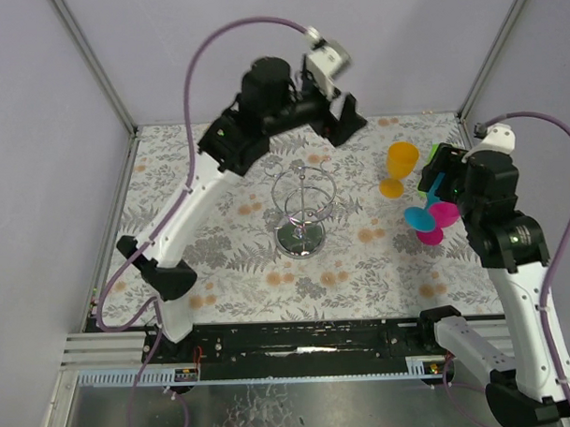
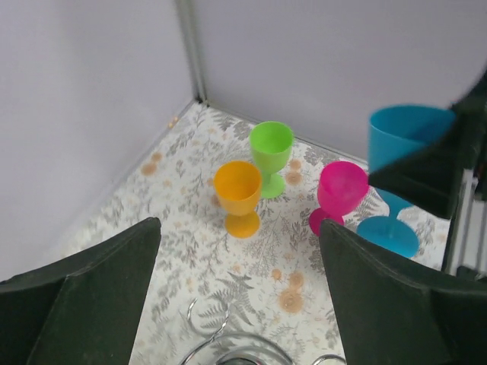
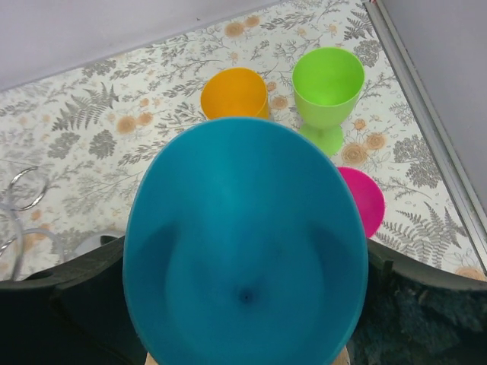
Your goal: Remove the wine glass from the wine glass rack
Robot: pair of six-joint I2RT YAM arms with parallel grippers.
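Note:
The wine glass rack (image 1: 302, 211), a shiny wire stand with a round base, stands mid-table with nothing hanging on it. Its wire loops show at the bottom of the left wrist view (image 2: 228, 346) and at the left edge of the right wrist view (image 3: 27, 186). My right gripper (image 1: 448, 184) is shut on the bowl of a blue wine glass (image 3: 243, 251), held upright right of the rack. The glass also shows in the top view (image 1: 417, 218) and the left wrist view (image 2: 403, 144). My left gripper (image 1: 338, 118) is open and empty, raised behind the rack; it also shows in the left wrist view (image 2: 240, 228).
An orange glass (image 1: 400, 164), a green glass (image 2: 271, 148) and a pink glass (image 1: 442, 214) stand at the back right, close to the blue glass. Enclosure walls and metal posts bound the back and sides of the floral mat (image 1: 230, 262).

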